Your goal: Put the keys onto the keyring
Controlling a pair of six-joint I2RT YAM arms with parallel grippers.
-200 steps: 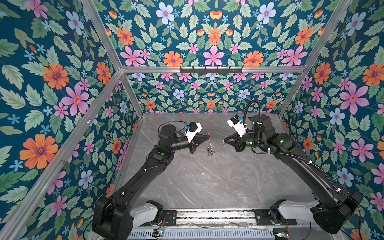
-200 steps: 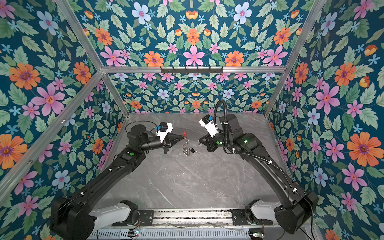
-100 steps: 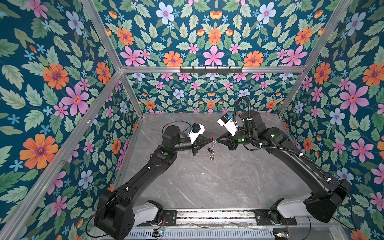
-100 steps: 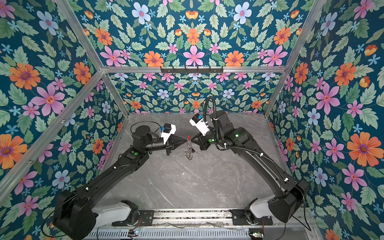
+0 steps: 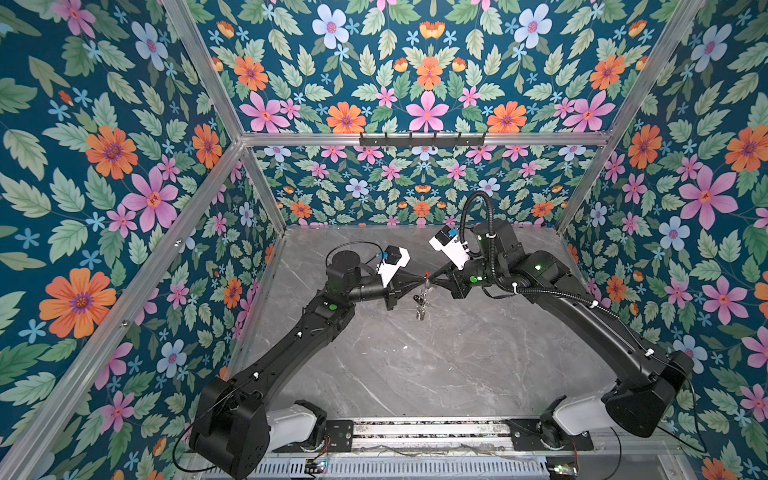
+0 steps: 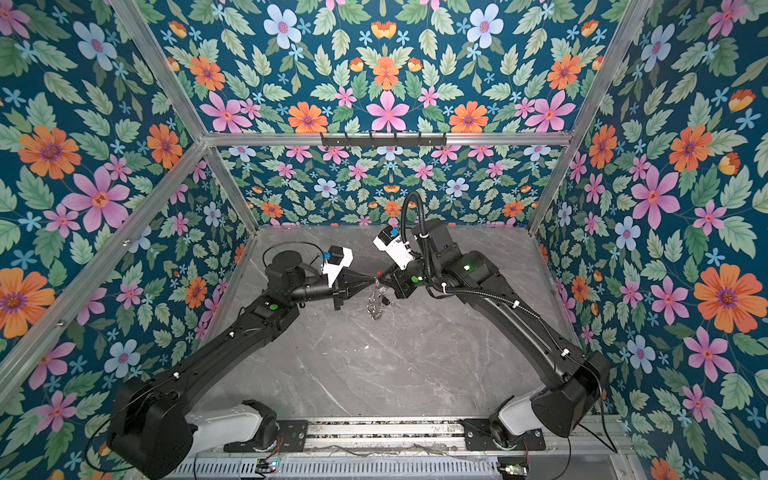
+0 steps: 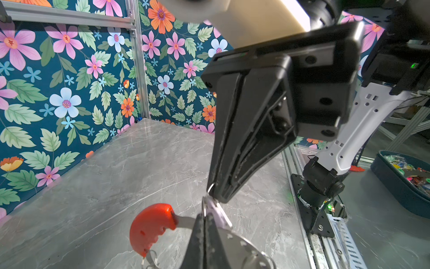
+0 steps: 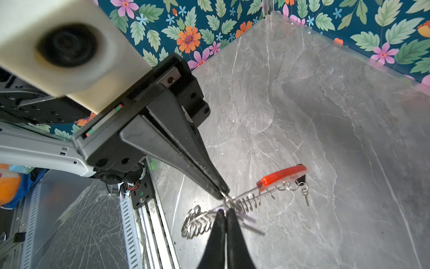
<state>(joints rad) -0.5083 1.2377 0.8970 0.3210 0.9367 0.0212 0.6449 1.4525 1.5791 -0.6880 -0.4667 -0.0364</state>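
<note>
Both grippers meet tip to tip above the middle of the table. My left gripper [image 5: 419,282] [image 7: 204,215] is shut on the thin metal hoop of the keyring [image 7: 151,226], right beside its red curved section. The keyring [image 5: 422,301] [image 6: 376,305] hangs below the tips, strung with small silver rings [image 8: 247,201]. My right gripper [image 5: 432,283] [image 8: 224,210] is shut on the pale lilac key [image 7: 218,213] [image 8: 247,219], which is pressed against the hoop at the left fingertips. A small black piece [image 8: 302,178], seemingly the black key, hangs at the far end of the red section.
Grey marble tabletop [image 5: 415,365] inside flowered walls. A black hook rack [image 5: 422,139] sits on the back wall's rail. The arm bases stand on a metal rail [image 5: 428,432] at the front. Outside the cell is a blue bin [image 7: 400,184] of coloured bits.
The right arm swung left with the lilac key until its tip met the left gripper. The left gripper shifted slightly right with the keyring. Both stayed shut.
</note>
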